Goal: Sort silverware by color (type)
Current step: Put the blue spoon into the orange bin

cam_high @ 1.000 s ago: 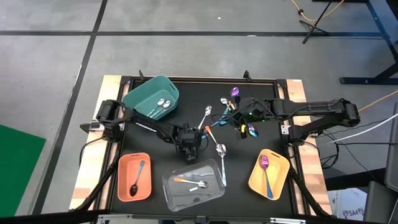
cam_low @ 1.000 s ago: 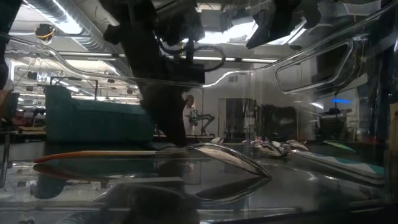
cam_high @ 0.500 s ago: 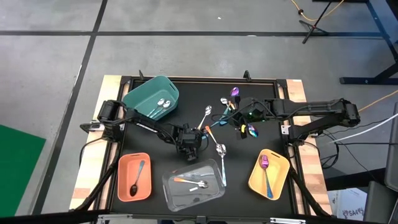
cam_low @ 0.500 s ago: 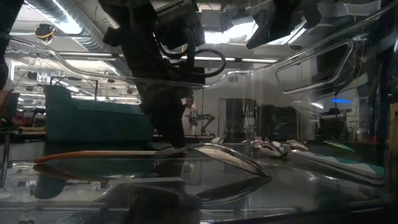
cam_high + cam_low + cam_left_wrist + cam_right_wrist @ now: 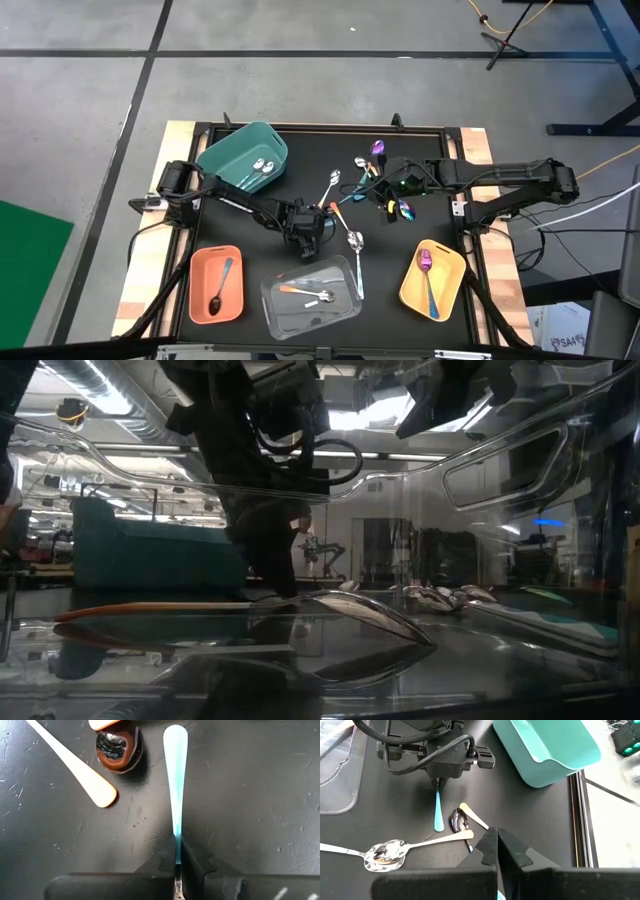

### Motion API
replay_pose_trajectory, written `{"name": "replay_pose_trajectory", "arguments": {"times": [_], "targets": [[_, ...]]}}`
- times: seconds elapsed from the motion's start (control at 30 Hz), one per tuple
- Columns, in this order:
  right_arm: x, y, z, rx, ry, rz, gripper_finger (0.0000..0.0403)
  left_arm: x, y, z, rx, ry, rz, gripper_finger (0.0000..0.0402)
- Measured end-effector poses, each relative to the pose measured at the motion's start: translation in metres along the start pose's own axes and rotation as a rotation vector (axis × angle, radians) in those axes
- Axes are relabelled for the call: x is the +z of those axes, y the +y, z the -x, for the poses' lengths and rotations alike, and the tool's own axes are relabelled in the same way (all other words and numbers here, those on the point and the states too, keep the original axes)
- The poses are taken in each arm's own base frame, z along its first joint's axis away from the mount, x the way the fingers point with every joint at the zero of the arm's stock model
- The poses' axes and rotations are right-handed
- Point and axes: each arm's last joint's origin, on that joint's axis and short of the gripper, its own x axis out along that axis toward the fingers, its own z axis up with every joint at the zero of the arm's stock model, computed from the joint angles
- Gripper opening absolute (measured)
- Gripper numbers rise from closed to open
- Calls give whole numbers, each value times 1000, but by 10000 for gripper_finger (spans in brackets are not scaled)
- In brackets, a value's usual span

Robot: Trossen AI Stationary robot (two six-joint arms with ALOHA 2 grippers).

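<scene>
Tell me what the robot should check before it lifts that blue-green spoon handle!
1. Left gripper jaws shut on the teal spoon handle: ok.
2. Grip spot: right at the handle's near end, the rest sticking out, so it might tip: not ok.
3. Bowl colour of this spoon, needed for choosing a bin: hidden, cannot tell.
4. Neighbours clear: the orange handle and the dark spoon bowl lie apart from the teal handle: ok.
5. Right gripper shut and empty, back over the spoon pile: ok.
</scene>
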Motion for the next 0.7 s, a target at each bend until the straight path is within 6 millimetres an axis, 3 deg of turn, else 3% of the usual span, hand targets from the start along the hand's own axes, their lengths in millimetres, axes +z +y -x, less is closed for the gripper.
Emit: {"name": "replay_pose_trajectory", "arguments": {"times": [0.37, 0.7], "targets": [[-1, 0, 0, 3, 6, 1, 0, 7, 4, 20, -2, -48, 88, 2], [-1, 0, 0, 3, 7, -15, 0, 12, 6, 80, 6, -177, 211, 1]]}}
